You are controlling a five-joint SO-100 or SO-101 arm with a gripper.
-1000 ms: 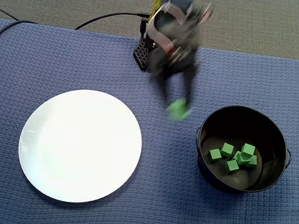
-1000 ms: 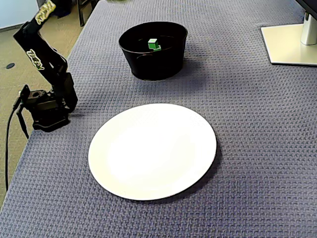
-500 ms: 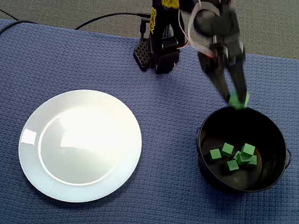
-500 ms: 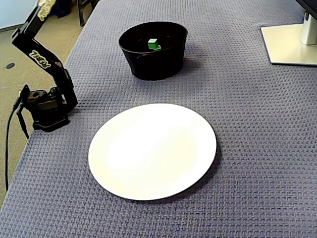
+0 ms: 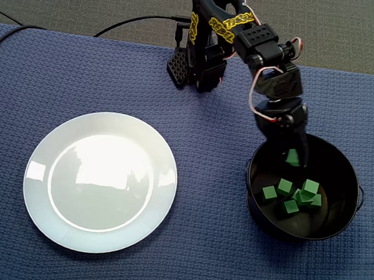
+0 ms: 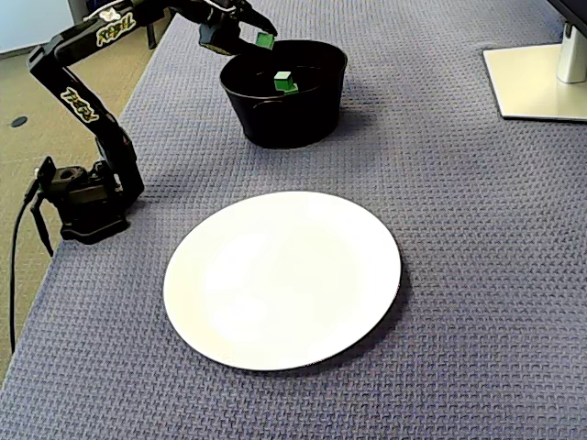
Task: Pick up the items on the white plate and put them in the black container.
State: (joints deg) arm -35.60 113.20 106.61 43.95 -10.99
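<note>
The black arm's gripper hangs over the far-left rim of the black container in a fixed view from above, its fingers clenched on a small green cube. The cube sits just inside the pot's opening, above the floor and apart from the cluster of green cubes lying at the bottom. In the other fixed view, shot low across the table, the same gripper holds the cube at the upper left of the frame, level with the far-left edge of the container. There, one cube of the pile shows above the rim.

The white plate lies flat at the lower left of the top-down view, well apart from the pot, with pale glare across its centre. In the low view the plate fills the middle of the frame, nearer the camera than the container.

The arm's base stands at the top centre of the top-down view, on the edge of the blue woven cloth, with a black cable running off to the left. A pale stand foot rests at the upper right of the low view.
</note>
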